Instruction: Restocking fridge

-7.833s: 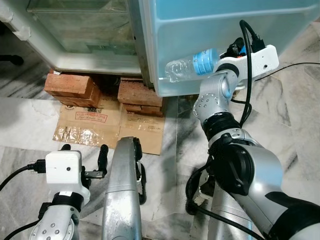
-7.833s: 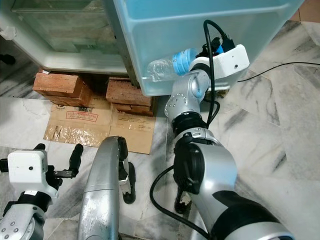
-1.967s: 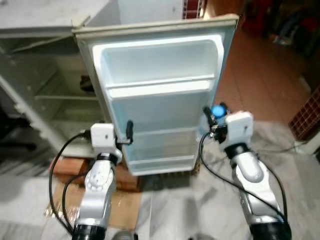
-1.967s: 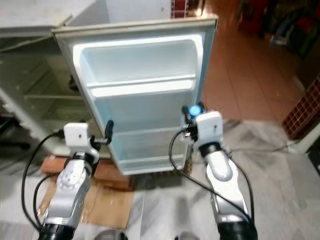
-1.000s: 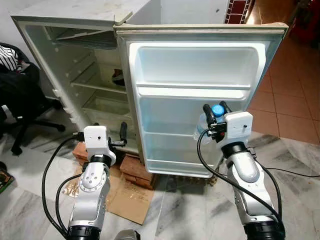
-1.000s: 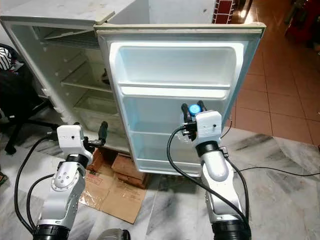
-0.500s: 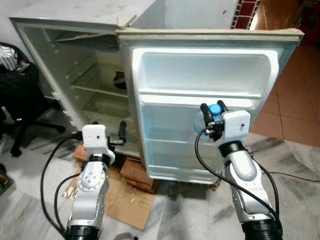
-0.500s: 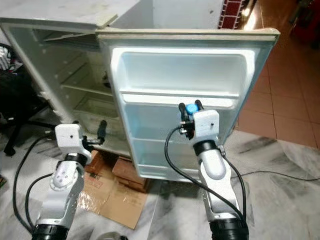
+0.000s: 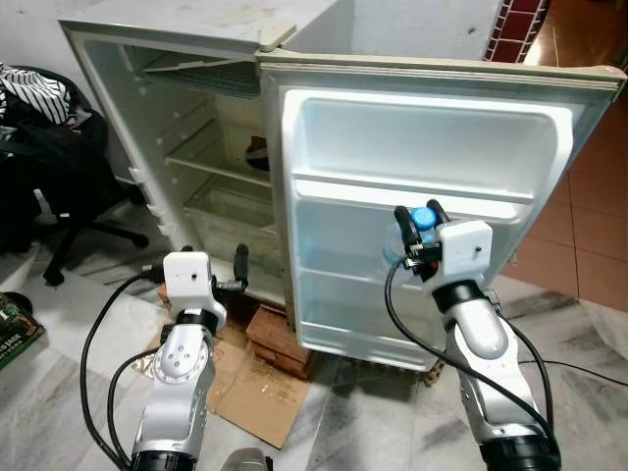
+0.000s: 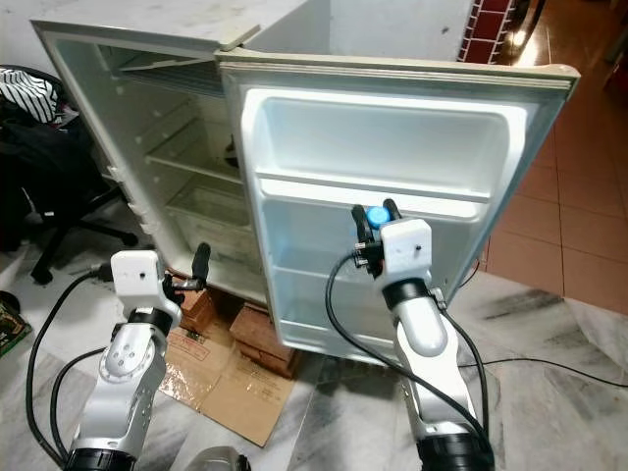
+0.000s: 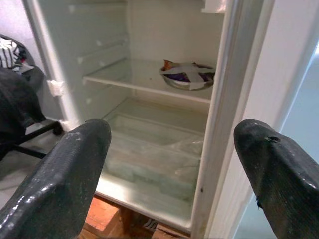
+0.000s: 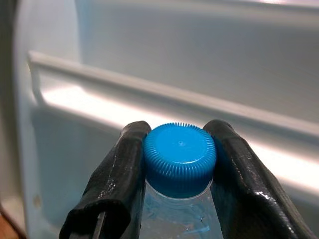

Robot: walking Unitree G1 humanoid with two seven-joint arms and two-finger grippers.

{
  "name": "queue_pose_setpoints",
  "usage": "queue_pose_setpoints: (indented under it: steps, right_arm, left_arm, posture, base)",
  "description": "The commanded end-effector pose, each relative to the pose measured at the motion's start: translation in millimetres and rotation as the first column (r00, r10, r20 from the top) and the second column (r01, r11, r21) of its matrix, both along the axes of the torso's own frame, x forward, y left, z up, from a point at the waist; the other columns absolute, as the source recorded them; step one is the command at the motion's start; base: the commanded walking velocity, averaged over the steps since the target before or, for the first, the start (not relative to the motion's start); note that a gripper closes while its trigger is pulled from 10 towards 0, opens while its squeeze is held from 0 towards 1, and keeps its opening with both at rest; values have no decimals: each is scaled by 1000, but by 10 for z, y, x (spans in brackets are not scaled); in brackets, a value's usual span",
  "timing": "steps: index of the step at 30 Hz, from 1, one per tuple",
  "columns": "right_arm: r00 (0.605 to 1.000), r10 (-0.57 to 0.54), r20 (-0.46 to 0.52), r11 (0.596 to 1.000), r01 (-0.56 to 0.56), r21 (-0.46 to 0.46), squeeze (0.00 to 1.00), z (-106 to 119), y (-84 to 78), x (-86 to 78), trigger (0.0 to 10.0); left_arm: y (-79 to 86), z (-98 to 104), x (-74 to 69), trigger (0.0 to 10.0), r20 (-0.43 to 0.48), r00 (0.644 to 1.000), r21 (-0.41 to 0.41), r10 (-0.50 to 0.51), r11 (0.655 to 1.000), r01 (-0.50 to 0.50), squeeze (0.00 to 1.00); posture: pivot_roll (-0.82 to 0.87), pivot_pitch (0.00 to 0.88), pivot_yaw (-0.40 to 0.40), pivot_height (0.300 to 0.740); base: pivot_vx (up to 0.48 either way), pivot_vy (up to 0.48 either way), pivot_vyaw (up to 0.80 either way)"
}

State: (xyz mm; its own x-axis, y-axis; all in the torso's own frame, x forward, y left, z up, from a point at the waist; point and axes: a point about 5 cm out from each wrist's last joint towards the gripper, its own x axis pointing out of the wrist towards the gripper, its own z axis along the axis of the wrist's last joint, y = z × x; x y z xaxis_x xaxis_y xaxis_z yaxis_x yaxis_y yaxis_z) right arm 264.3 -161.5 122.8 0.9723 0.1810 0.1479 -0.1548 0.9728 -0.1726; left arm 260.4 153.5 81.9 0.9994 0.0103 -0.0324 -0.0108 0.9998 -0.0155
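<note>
The fridge stands open, its door (image 9: 422,147) swung toward me with white shelves inside. My right gripper (image 9: 417,210) is shut on a clear water bottle (image 12: 179,159) with a blue cap (image 9: 423,217). It holds the bottle upright by the neck, just in front of the door's middle shelf rail (image 9: 412,191). My left gripper (image 11: 172,127) is open and holds nothing. It is raised in front of the lower part of the fridge body, facing the crisper drawer (image 11: 149,149). A foil-wrapped bowl (image 11: 188,75) sits on the glass shelf above the drawer.
A black office chair (image 9: 49,167) draped with clothes stands at the left. Red bricks (image 9: 280,329) prop up the fridge, with flattened cardboard (image 9: 255,383) on the marble floor in front. A thin cable (image 9: 579,368) runs across the floor at the right.
The view has risen from the fridge's foot to the whole open door. The bottle, earlier lying sideways low by the door's bottom, now stands upright at mid-door height. In the last second the arms kept moving.
</note>
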Motion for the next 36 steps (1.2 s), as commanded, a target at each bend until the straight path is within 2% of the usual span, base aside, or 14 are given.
queue_pose_setpoints:
  steps: [1,6,12,20,21,22,23,24,27,28,29,36]
  right_arm:
    - [1000,-11,26,1000,11,5,0,73,-64,-28,10000]
    - [1000,8,18,1000,-8,-1,0,59,-67,-53,10000]
    - [995,100,-10,995,-99,18,0,12,43,-89,10000]
    - [995,96,-33,995,-95,34,0,-38,74,-105,10000]
    - [995,95,-34,995,-94,39,0,-39,74,-104,8902]
    - [995,94,-34,995,-92,42,0,-37,71,-102,5529]
    - [995,93,-33,995,-92,44,0,-33,69,-100,4078]
    - [995,92,-31,994,-90,55,0,-26,65,-101,0]
    - [995,89,-34,994,-87,59,0,-30,59,-105,0]
    - [996,85,-37,995,-83,52,0,-36,54,-107,1804]
    - [995,82,-49,996,-79,45,0,-52,50,-103,10000]
    - [994,91,-61,996,-90,28,0,-81,54,-85,10000]
  left_arm:
    - [27,40,-5,10000,13,1000,11,4,1000,-4,0]
    - [27,50,1,10000,14,1000,13,4,1000,-4,0]
    - [12,67,7,10000,16,1000,20,-5,1000,4,0]
    - [16,66,-8,10000,13,1000,19,-1,1000,1,0]
    - [15,67,-10,10000,13,1000,18,-1,1000,1,0]
    - [14,67,-11,10000,13,1000,18,-1,1000,1,0]
    - [14,67,-12,10000,13,1000,18,-1,1000,0,0]
    - [13,67,-13,10000,12,1000,18,-1,1000,0,0]
    - [9,67,-12,10000,11,1000,17,-2,1000,1,0]
    - [7,68,-12,10000,11,1000,17,-2,1000,2,0]
    - [3,67,-9,10000,10,1000,15,-3,1000,2,0]
    - [-15,60,-6,10000,6,1000,9,-16,1000,16,0]
  posture:
    - [-12,29,31,740]
    - [-15,34,38,740]
    - [-11,43,43,740]
    - [-5,46,42,740]
    - [-5,47,43,740]
    - [-6,47,43,740]
    - [-8,47,43,740]
    - [-9,48,44,740]
    - [-10,48,43,740]
    - [-12,50,43,740]
    - [-13,52,44,740]
    - [-12,54,42,740]
  base:
    - [0,0,0]
    - [0,0,0]
    - [0,0,0]
    - [0,0,0]
    - [0,0,0]
    - [0,0,0]
    - [0,0,0]
    - [0,0,0]
    - [0,0,0]
    - [0,0,0]
    - [0,0,0]
    - [0,0,0]
